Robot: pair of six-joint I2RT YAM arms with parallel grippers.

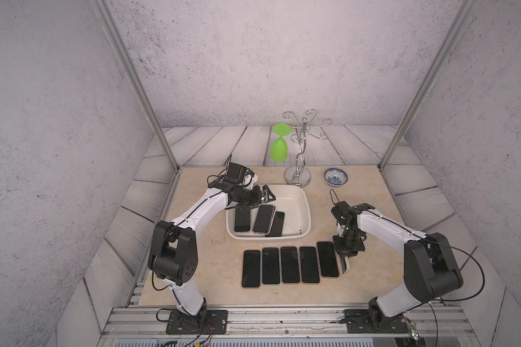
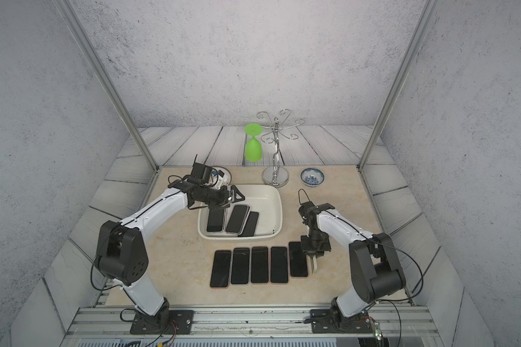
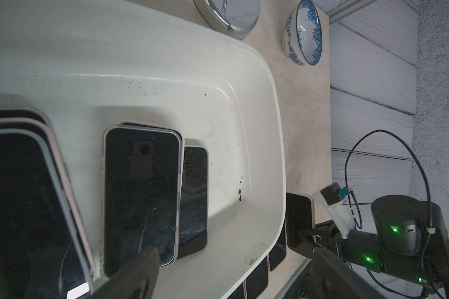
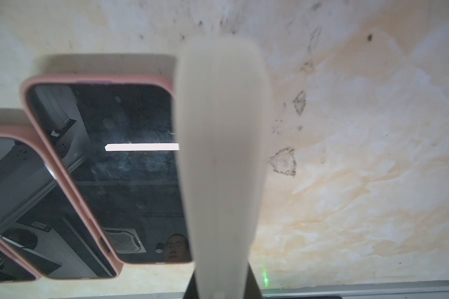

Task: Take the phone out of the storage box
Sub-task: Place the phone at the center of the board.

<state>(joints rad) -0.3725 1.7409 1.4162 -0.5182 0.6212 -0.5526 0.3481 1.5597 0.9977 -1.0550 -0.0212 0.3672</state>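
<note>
1. Over the storage box's (image 1: 295, 207) far left corner, your left arm (image 1: 199, 210) is held up, and your left gripper (image 1: 254, 202) is hanging with fingers wide apart, holding nothing.
2. Three dark phones (image 1: 263, 219) are lying inside it, partly overlapping.
3. Your right gripper (image 1: 345, 266) is pointing straight down, fingers closed on a phone, just beside the end phone (image 1: 327, 259) of a row (image 1: 290, 264) on the table (image 1: 208, 270).
4. Your left wrist view is showing more phones (image 3: 151, 125) hiding underneath; your right wrist view is showing the end phone's pink case (image 4: 99, 80).
</note>
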